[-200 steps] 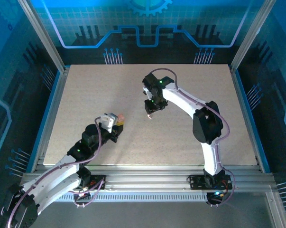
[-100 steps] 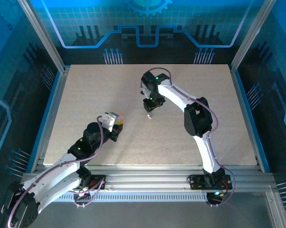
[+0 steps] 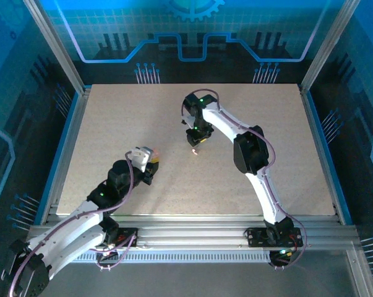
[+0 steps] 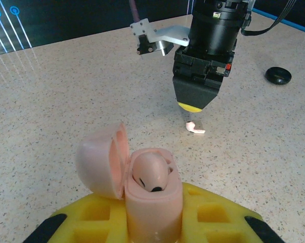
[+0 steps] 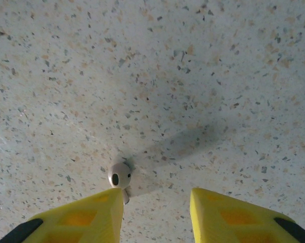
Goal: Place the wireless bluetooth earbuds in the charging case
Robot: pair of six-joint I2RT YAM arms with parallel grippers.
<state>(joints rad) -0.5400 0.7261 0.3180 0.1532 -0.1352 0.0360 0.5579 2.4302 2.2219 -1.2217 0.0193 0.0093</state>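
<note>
Half done: open charging case (image 4: 152,202) gripped by closed left jaws, one earbud (image 4: 151,172) seated. Second earbud (image 5: 120,177) on tabletop (image 5: 192,76), 3 o'clock of case from above; right jaws part-open, empty, above it.

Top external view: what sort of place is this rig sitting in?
Probably an enclosed robot workcell in a lab: an aluminium frame boxes in a speckled tabletop, blue circuit-print panels stand around it, and the left arm and right arm are bolted at its near rail.
</note>
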